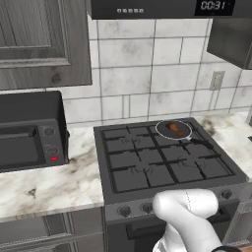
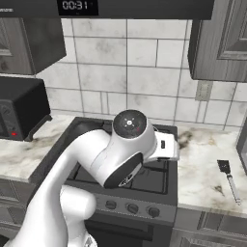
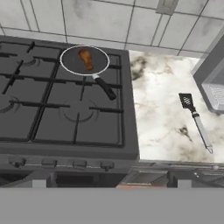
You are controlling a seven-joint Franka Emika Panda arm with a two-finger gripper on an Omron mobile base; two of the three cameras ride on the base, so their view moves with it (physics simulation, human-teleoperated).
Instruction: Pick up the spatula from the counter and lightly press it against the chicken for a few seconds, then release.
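While the arm's white wrist hides the fingers in the right base view, whether the gripper point(image 2: 169, 147) is open or closed cannot be told. The spatula point(image 3: 195, 119) lies flat on the marble counter point(image 3: 162, 113) to the right of the stove point(image 3: 52, 113), dark slotted head toward the wall, handle toward the front edge. The chicken point(image 3: 86, 59) rests in the pan point(image 3: 70, 66) on the rear right burner, well apart from the spatula.
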